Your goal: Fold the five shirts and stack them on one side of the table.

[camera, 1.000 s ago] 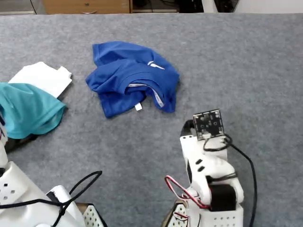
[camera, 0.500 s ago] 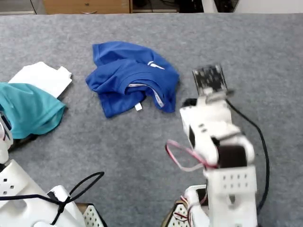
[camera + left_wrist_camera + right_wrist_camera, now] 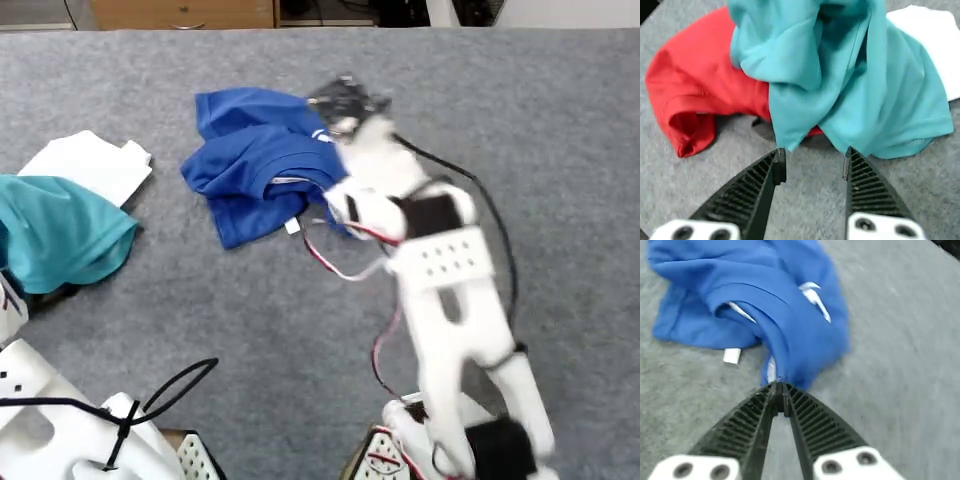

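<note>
Folding barely started, nothing stacked.
Blue shirt crumpled on the table; right gripper pressed together above its collar, holding nothing. Left gripper spread beside the heaped teal shirt and red shirt; white shirt possibly folded.

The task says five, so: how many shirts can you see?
4: blue shirt crumpled mid-table; teal shirt at the left edge, lying over the red shirt; white shirt beside the teal one. A fifth may be hidden.
</note>
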Robot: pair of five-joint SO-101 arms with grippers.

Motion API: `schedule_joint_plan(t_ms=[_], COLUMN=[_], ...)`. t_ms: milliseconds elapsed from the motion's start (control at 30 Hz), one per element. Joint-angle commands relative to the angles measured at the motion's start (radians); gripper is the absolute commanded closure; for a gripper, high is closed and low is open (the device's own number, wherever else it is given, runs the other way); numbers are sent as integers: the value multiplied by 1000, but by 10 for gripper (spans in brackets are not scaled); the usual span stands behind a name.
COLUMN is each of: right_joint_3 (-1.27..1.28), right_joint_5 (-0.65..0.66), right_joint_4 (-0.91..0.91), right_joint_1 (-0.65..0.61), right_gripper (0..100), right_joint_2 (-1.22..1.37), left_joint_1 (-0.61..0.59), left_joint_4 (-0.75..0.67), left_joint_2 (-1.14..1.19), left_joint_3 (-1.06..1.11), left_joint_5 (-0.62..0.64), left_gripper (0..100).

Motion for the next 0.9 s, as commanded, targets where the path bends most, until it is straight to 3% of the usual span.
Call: schedule_joint_plan(t_ms=[0, 133, 267, 500, 867], right_joint_3=[-160, -305, -481, -737, -928], right_joint_5=[92, 204, 227, 230, 229], right_joint_4=[-18, -17, -14, -8, 84], right_joint_1=[-77, -133, -173, -245, -306], right_gripper=[989, 908, 784, 786, 810], right_joint_2=[148, 335, 495, 753, 1024], left_joint_1=[-8, -6, -8, -5, -8], left_joint_4=[-5, -5, -5, -5, 2], left_joint_2=[-10, -10, -10, -10, -10], left_joint_3=[17, 49, 77, 80, 81], left_joint_5=[8, 8, 8, 8, 5], left_gripper=[802, 802, 802, 802, 802])
